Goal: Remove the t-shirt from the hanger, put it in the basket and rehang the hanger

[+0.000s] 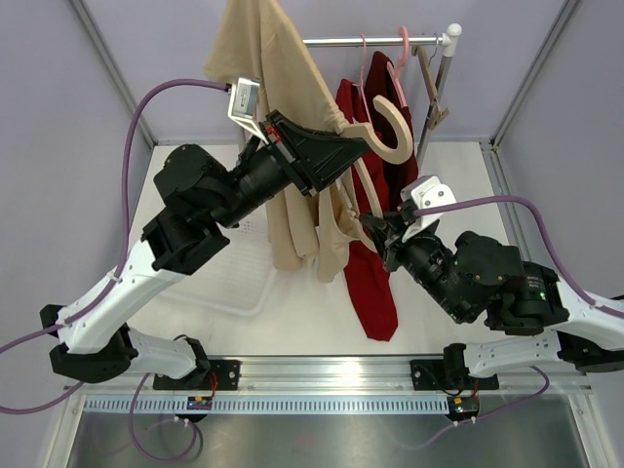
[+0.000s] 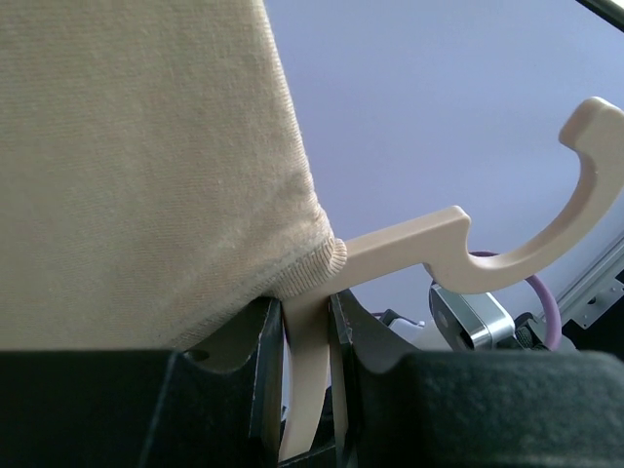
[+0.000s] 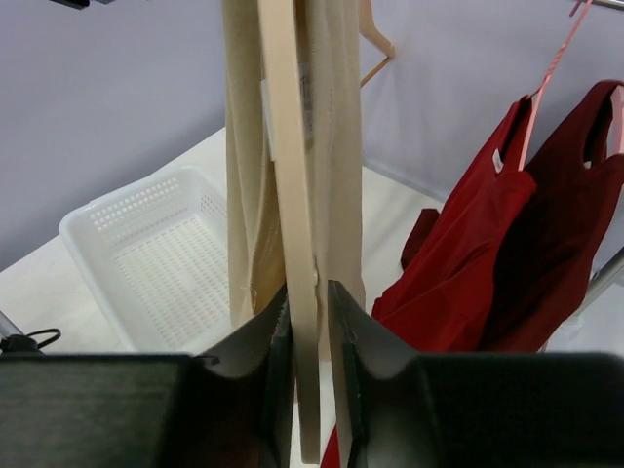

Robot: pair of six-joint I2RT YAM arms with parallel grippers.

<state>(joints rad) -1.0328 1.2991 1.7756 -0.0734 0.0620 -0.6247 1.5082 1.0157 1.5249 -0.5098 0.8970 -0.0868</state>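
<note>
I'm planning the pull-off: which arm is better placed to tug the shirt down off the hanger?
Probably the right. The left gripper is clamped on the hanger near its hook, steadying it; the right gripper sits lower, its jaws flanking the hanger's arm amid the hanging shirt.

Two grippers are showing: left gripper [image 1: 336,158], right gripper [image 1: 370,226]. One beige shirt [image 1: 255,58] and two red shirts [image 3: 468,263] are hanging. Four hangers are showing: one beige hanger [image 1: 401,125], two pink hangers [image 1: 404,47], one brown hanger [image 1: 429,88]. One basket [image 3: 127,198] and one rail [image 1: 336,41] are standing.
</note>
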